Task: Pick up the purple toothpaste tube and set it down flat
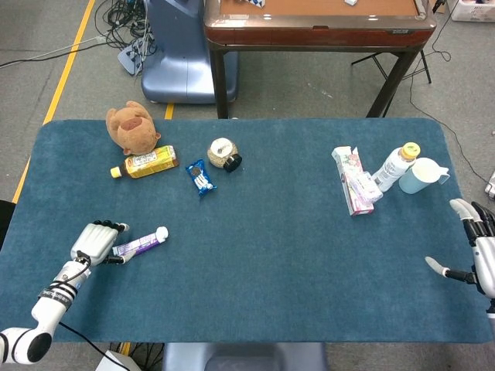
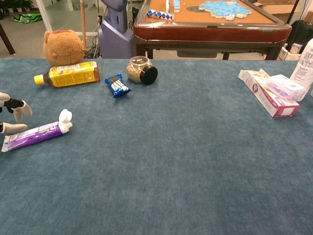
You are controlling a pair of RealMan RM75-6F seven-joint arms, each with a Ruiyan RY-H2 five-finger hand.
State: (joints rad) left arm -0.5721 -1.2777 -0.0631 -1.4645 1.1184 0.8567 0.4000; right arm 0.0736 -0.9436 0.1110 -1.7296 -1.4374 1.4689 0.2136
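Note:
The purple toothpaste tube lies flat on the blue table cloth near the front left, white cap pointing right. My left hand sits at the tube's tail end. Its fingers are lifted off the tube and its thumb lies beside the tail; nothing is gripped. My right hand hovers at the table's right edge with fingers spread and empty. The chest view does not show it.
At the back left are a teddy bear, a yellow drink bottle, a blue snack packet and a toppled jar. At the back right are a pink box, a white bottle and a pale blue cup.

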